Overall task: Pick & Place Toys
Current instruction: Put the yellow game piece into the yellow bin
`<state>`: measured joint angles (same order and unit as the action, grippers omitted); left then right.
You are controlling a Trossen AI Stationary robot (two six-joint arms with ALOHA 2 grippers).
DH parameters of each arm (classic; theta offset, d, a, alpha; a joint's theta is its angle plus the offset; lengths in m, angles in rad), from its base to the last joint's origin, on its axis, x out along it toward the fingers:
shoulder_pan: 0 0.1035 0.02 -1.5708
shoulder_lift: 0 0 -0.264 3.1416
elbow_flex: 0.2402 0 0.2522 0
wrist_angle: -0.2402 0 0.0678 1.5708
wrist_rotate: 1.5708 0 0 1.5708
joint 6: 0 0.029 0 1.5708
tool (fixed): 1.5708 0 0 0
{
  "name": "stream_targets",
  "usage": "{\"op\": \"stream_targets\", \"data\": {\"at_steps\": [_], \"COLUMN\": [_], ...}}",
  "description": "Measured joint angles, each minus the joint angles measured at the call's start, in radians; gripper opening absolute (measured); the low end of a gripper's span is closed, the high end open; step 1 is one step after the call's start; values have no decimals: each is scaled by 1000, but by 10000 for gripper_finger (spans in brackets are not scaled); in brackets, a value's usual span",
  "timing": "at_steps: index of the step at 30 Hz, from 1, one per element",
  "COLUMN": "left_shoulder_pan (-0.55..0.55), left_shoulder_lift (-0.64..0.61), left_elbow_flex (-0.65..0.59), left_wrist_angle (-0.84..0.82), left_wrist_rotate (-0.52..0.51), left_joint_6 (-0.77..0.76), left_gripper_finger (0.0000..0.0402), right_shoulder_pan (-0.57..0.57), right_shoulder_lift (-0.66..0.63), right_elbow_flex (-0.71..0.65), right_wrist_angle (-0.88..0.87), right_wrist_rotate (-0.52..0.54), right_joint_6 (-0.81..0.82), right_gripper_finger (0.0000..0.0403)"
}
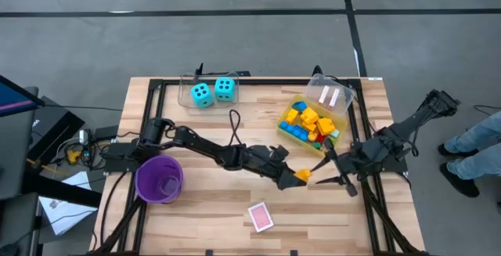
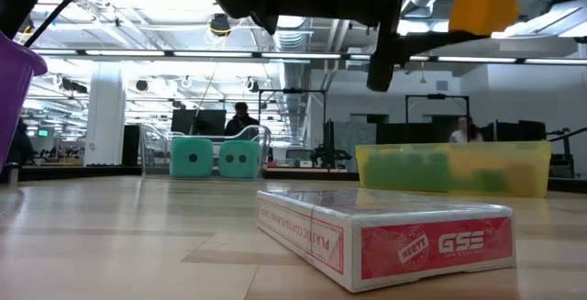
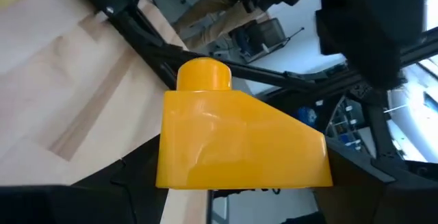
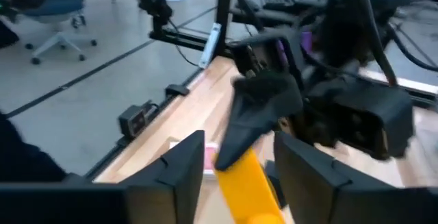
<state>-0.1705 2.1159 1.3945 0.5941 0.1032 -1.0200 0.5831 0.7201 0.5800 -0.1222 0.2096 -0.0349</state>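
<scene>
A yellow one-stud brick [image 3: 239,142] hangs above the table's right middle, with my left gripper [image 1: 296,176] shut on it. My right gripper [image 1: 322,171] faces it from the table's right, open; its two fingers [image 4: 181,166] stand on either side of the brick's free end [image 4: 246,183]. Several coloured bricks lie in the yellow bin [image 1: 291,109] at the far right. Two cyan dice [image 1: 202,94] sit in a clear container at the far middle. A pink card box [image 1: 261,217] lies flat near the front edge. My left gripper holds the yellow brick by one end, coming level from the table's left; a dark finger [image 4: 263,107] lies over that end. The brick itself hides the rest of the hold. It is lifted clear of the table [image 2: 486,2]. My right gripper: whether its fingers touch the brick cannot be told.
A purple cup [image 1: 160,179] stands under my left arm at the front left. A black cable [image 1: 234,123] loops up from my left arm. A clear lid [image 1: 331,95] leans at the bin's far side. A person's legs [image 1: 477,142] show beyond the table's right edge.
</scene>
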Motion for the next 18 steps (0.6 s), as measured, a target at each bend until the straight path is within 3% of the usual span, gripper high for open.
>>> {"op": "stream_targets", "data": {"at_steps": [9,18], "left_shoulder_pan": [-5,-13], "left_shoulder_lift": [0,0], "left_elbow_flex": [0,0], "left_wrist_angle": [90,127], "left_wrist_rotate": [0,1], "left_joint_6": [-15,-18], "left_gripper_finger": [280,280], "right_shoulder_pan": [-1,-1], "right_shoulder_lift": [70,147], "right_elbow_flex": [0,0], "right_wrist_angle": [0,6], "right_wrist_rotate": [28,31], "right_joint_6": [-3,-2], "right_gripper_finger": [254,260]}}
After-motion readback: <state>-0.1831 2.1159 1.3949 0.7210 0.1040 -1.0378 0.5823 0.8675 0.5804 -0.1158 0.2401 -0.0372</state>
